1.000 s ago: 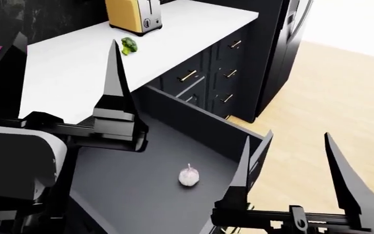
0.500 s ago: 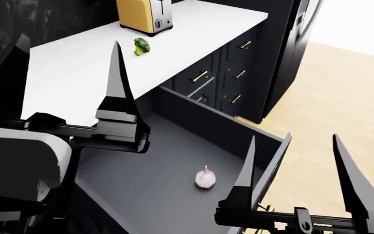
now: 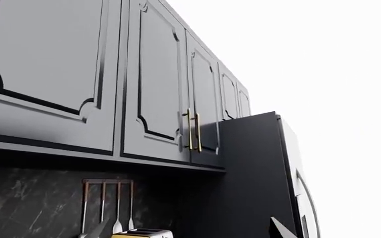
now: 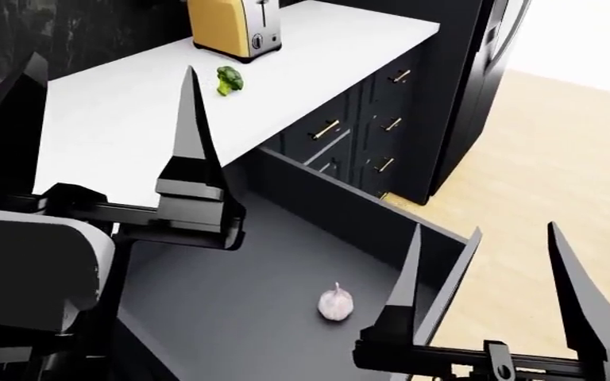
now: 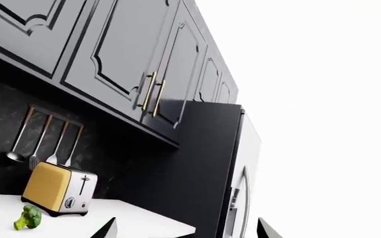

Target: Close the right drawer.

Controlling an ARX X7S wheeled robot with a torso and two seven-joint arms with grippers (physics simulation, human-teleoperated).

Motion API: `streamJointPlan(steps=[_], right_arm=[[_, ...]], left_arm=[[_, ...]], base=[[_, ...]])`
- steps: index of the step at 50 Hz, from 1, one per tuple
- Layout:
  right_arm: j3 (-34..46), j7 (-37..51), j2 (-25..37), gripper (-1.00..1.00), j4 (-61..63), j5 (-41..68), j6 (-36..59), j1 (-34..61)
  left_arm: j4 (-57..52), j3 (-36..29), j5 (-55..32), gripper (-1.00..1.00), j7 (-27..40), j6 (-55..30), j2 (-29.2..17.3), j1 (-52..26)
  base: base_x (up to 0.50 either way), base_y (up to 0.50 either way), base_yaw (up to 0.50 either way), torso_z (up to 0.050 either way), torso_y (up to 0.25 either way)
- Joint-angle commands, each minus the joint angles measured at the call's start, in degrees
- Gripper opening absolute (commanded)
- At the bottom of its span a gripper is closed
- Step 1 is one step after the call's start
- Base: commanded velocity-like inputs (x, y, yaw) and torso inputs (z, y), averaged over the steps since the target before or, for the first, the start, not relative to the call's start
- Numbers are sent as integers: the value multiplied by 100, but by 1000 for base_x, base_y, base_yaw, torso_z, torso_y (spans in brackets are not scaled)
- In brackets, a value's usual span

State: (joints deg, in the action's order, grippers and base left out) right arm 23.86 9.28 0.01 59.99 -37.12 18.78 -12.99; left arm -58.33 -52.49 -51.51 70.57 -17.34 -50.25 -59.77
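The right drawer (image 4: 231, 302) stands pulled far out under the white counter, its matte dark grey inside showing; its front panel (image 4: 448, 278) is seen edge-on at the right and the handle is hidden. A garlic bulb (image 4: 335, 303) lies inside. My left gripper (image 4: 109, 119) is open, fingers pointing up, above the drawer's left part and the counter edge. My right gripper (image 4: 485, 274) is open, fingers pointing up, straddling the drawer's front panel. In the wrist views only fingertips (image 3: 280, 230) (image 5: 107, 229) show at the edges.
A white counter (image 4: 316, 55) holds a yellow toaster (image 4: 231, 28) and a broccoli floret (image 4: 228, 79). Narrow stacked black drawers with brass handles (image 4: 390, 123) and a tall black fridge (image 4: 475, 71) stand beyond. Wooden floor (image 4: 559, 159) lies to the right. Upper cabinets (image 5: 144, 74) hang above.
The view has shifted slightly, so the counter, toaster and drawer sit a little further right and lower. My right gripper has drifted a little right. The left gripper keeps its place.
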Motion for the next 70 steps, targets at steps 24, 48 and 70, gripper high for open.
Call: streamJointPlan(steps=[24, 48, 70], right_arm=[[-3, 58, 0, 100, 1, 52, -52, -49], [-336, 115, 0, 100, 1, 269, -321, -281], [-1521, 289, 0, 100, 1, 1209, -1057, -1124]], left_arm=[[21, -114, 15, 100, 32, 74, -22, -75], [20, -182, 21, 100, 58, 150, -77, -103], [66, -216, 70, 100, 45, 262, -141, -81]], base=[[130, -169, 0, 0, 0], [0, 0, 0, 0, 0], [0, 0, 0, 0, 0]])
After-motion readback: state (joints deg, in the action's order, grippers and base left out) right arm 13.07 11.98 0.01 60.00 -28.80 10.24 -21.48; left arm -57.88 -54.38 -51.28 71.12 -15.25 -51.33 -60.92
